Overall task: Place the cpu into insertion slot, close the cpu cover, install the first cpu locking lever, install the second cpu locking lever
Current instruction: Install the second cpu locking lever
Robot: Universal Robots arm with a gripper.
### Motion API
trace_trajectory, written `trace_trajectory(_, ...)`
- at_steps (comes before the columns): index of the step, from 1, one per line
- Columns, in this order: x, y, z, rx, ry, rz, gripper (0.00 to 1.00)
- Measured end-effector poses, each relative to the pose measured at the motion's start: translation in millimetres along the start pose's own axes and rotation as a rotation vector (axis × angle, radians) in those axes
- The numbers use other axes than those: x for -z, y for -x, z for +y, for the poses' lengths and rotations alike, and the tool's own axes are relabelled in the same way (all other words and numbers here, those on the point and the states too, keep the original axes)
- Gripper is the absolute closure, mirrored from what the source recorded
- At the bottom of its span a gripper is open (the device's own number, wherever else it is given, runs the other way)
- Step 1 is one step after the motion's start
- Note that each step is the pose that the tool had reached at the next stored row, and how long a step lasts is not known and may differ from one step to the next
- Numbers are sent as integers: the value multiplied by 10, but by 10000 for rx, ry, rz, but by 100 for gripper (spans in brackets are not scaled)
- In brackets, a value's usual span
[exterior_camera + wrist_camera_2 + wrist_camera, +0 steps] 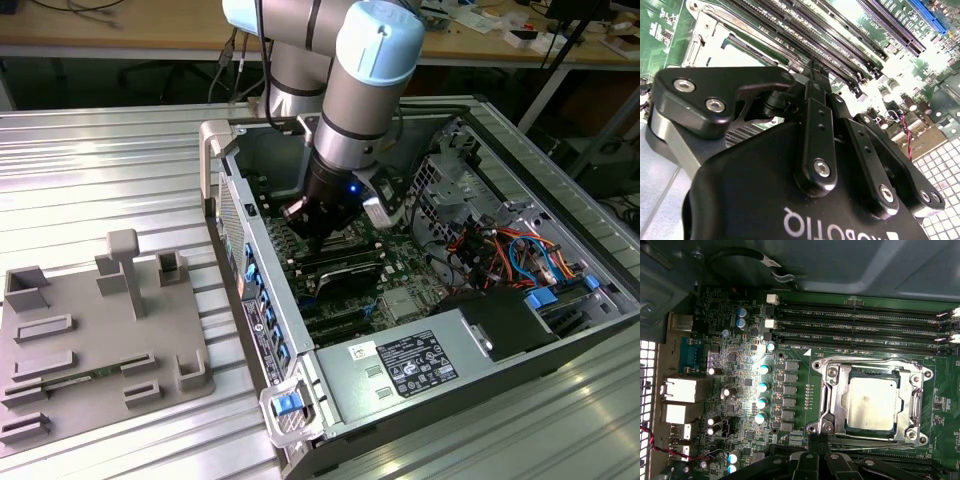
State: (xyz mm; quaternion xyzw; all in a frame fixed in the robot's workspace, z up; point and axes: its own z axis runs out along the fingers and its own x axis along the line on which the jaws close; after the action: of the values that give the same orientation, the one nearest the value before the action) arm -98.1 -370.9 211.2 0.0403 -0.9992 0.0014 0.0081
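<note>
One cpu, dull silver, seated flat in one insertion slot on the green board. One cpu cover, silvery frame, lying closed around the chip, window over the metal top. Four long black memory slots just beside the socket. One gripper low over the board inside the open computer case, fingers pressed together, pinching nothing, tips near the socket's edge in the first wrist view.
</note>
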Motion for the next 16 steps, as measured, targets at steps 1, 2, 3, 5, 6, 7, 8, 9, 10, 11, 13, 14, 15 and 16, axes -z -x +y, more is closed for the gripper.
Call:
trace_trajectory(1, -1, 1, 4, 1, 0, -1, 89)
trace_trajectory(2, -1, 1, 9, 1, 0, 0, 89)
trace_trajectory(3, -2, 1, 15, 1, 0, -1, 89)
trace_trajectory(5, -4, 2, 23, 2, -1, 0, 89)
trace_trajectory(6, -5, 3, 29, 3, -1, 0, 89)
trace_trajectory(7, -6, 3, 30, 5, 0, -1, 89)
trace_trajectory(8, -8, 3, 32, 5, -1, -2, 89)
trace_trajectory(9, -10, 3, 33, 5, -2, 0, 89)
trace_trajectory(10, -13, 3, 33, 6, -1, 0, 89)
trace_trajectory(11, -19, 3, 34, 7, 0, -1, 89)
trace_trajectory(13, -25, 3, 34, 9, 19, -2, 89)
trace_trajectory(14, -27, 3, 34, 12, 47, -4, 89)
trace_trajectory(15, -30, 3, 34, 17, 84, -8, 89)
trace_trajectory(16, -32, 3, 34, 20, 99, -10, 89)
